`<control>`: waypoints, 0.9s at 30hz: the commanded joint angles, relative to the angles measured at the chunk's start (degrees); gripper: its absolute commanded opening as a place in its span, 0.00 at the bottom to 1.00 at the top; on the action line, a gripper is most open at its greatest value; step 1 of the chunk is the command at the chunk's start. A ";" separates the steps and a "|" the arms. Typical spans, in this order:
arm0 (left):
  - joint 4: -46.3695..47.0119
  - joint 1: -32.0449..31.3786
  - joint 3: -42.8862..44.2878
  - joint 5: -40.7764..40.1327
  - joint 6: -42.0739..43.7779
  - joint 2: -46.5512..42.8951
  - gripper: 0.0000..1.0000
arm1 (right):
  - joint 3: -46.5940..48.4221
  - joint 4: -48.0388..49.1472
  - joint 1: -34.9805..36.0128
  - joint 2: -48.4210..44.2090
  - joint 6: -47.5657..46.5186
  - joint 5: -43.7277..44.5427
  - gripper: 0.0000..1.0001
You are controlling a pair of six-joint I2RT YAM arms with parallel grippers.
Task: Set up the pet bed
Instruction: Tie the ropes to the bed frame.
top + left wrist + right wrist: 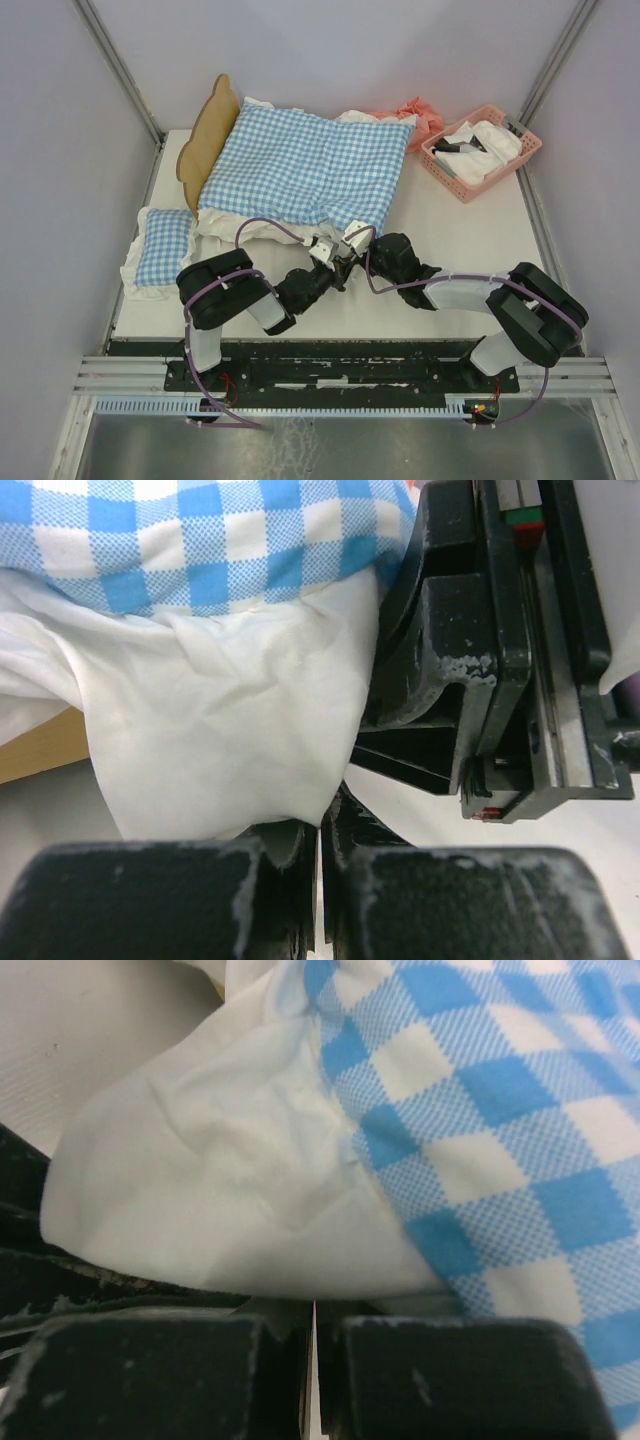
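L gripper [320,842] is squeezed tight on the white frill [220,730] of the big blue-and-white check cushion [300,165]. The cloth goes down into the thin gap btw its two fingers. R gripper [312,1322] is pinched tight too. It holds a corner of the same white frill, w/ the check cloth just to its right.

From the top, both grippers sit side by side, almost touching, at the near edge of the cushion. In the L wrist view the black R arm [470,660] is close on the L gripper's right.

The light-wood pet bed [210,130] lies under the cushion and runs away from both grippers. Most of the frame is hidden. Its wavy headboard stands up far off, to the left of the L gripper.

A small check pillow [162,245] lies on the white desk [450,240], left of the L gripper & beside the bed. A pink basket [445,175] sits well away from the R gripper, far & to its right, w/ white things [490,140] inside. A pink cloth [415,112] lies past the far end of the cushion, just beside the basket.
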 commanded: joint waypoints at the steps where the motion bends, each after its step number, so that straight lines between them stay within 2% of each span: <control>1: 6.78 -0.33 -0.76 0.33 -2.34 -0.96 0.03 | -0.63 7.14 -0.53 0.04 -3.49 -2.29 0.02; 10: 6.20 -0.29 -0.72 0.14 -3.73 -0.30 0.03 | -3.01 11.10 -0.75 -0.47 -6.70 -5.73 0.02; 13: 6.23 -0.31 -1.19 -0.02 -5.51 -0.20 0.09 | -4.48 13.95 -0.88 -0.16 -7.64 -5.94 0.02; 18: 6.63 -0.25 -4.97 -3.21 -10.87 -2.05 0.23 | -4.53 13.35 -1.03 -0.08 -9.45 -6.98 0.02; 22: 3.53 0.73 -6.38 -4.83 -15.94 -4.38 0.25 | -4.52 13.68 -1.11 0.51 -10.20 -6.98 0.02; 25: -1.27 2.47 -5.24 -2.52 -19.58 -5.47 0.25 | -4.41 13.57 -1.21 0.86 -10.64 -6.90 0.02; 27: -4.88 4.55 -4.08 -0.96 -24.97 -5.98 0.25 | -4.59 13.32 -1.23 0.79 -10.79 -6.93 0.02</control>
